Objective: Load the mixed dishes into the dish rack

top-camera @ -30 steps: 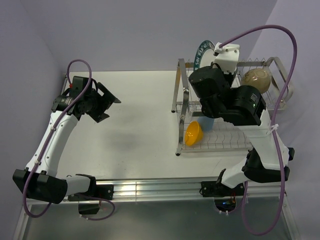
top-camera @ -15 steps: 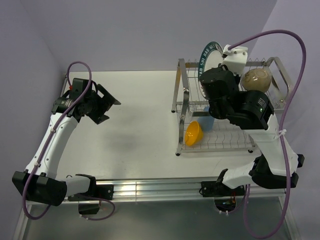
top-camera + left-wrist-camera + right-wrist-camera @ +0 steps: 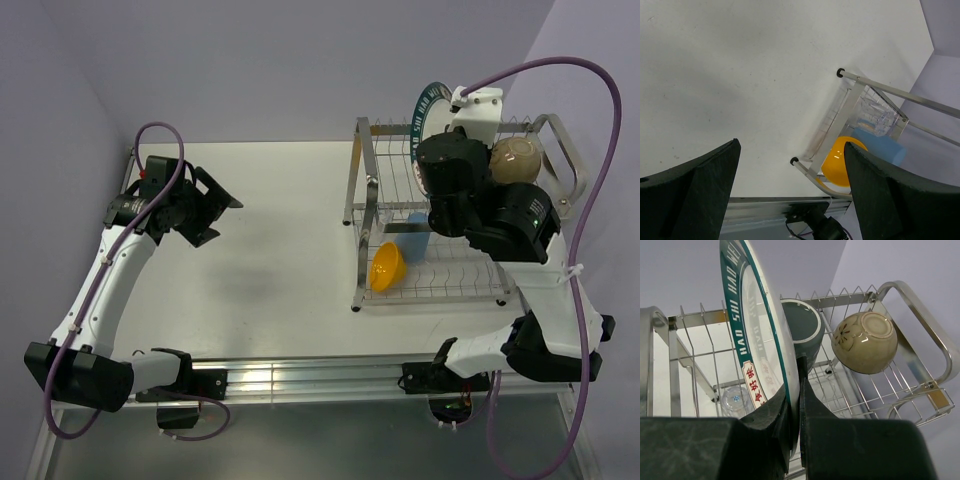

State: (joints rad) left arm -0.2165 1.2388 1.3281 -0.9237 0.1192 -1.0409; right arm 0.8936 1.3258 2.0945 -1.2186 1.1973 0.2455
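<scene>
The rack point(image 3: 460, 280) stood on the right side of the matte white table point(image 3: 280, 220). It was made of thin silver wire grids in two tiers, within a shiny tubular frame whose ends curved into handles.

The right gripper point(image 3: 792, 390) was clamped on the lower rim of the plate point(image 3: 762, 347), one dark finger on each face. It held the plate on edge over the far-left part of the upper tier. Whether the plate touched the wires could not be told. The plate was round, glossy and white, with a broad teal rim band carrying white block letters and a small red-lettered label on its face.

Just behind the plate sat the mug point(image 3: 802, 330), dark and glazed, with a pale ring at its base. At the right end of the upper tier the beige bowl point(image 3: 865, 342) sat upside down, tilted, base up, smooth and speckled, with a faint flower motif.

On the lower tier the tumbler point(image 3: 415, 240), plain light blue, lay beside the orange bowl point(image 3: 387, 267), which was tipped on its side at the near-left corner. The glass point(image 3: 880, 112), clear and faceted, was just beyond them.

The left gripper point(image 3: 791, 150) hung above the left of the table, well apart from the rack. Its rough black fingers were spread wide with nothing between them.
</scene>
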